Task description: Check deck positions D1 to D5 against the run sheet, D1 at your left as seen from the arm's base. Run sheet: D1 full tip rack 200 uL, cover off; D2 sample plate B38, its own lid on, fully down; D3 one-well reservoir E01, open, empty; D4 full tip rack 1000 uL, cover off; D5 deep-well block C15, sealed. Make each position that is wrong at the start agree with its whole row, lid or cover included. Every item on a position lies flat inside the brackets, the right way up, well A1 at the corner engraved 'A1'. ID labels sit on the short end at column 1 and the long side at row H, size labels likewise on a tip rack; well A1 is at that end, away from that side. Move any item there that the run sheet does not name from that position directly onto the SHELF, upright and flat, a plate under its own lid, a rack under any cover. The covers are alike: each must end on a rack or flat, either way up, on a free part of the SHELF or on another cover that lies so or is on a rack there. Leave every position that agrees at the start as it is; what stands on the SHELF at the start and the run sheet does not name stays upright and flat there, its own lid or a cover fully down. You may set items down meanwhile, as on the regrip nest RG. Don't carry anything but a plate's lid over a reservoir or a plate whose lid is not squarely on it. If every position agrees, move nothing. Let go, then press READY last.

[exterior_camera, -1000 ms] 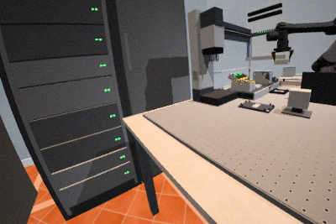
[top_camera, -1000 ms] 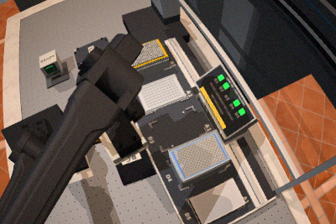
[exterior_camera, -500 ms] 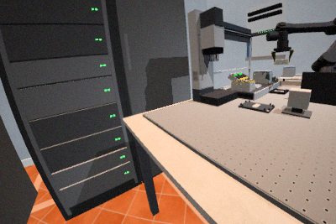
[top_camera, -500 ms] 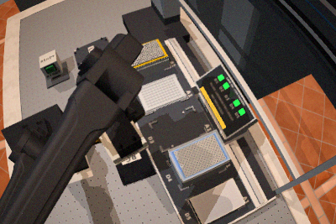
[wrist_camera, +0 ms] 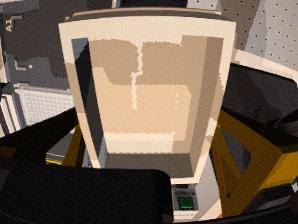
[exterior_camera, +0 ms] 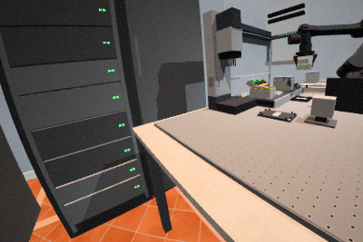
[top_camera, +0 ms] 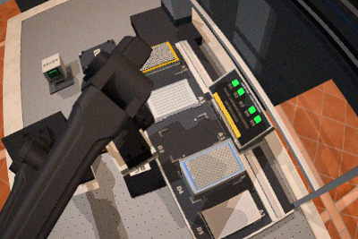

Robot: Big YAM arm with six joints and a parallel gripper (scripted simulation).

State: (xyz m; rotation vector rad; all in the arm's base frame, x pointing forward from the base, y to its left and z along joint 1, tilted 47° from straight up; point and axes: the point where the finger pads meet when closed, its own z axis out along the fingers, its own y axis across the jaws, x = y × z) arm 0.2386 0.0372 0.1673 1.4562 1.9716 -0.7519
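Note:
My gripper [wrist_camera: 148,110] is shut on a beige one-well reservoir [wrist_camera: 148,92], open and empty inside, and holds it in the air. In the top view my arm hides most of the reservoir; only a bit of its beige edge [top_camera: 140,167] shows, in front of the deck near position D3 [top_camera: 188,138], whose brackets hold nothing. In the exterior view the gripper [exterior_camera: 305,62] hangs high above the deck with the reservoir. D1 holds a yellow-framed tip rack [top_camera: 160,56], uncovered. D2 holds a white well plate [top_camera: 172,98]. D4 holds a blue-framed tip rack [top_camera: 213,166], uncovered. D5 holds a block with a tan seal [top_camera: 231,214].
A dark panel with green lights and a yellow edge [top_camera: 239,105] stands behind D2 and D3. The READY button box [top_camera: 55,72] stands at the left, with a dark nest [top_camera: 96,53] beside it. A pipetting gantry [exterior_camera: 227,56] rises behind the deck.

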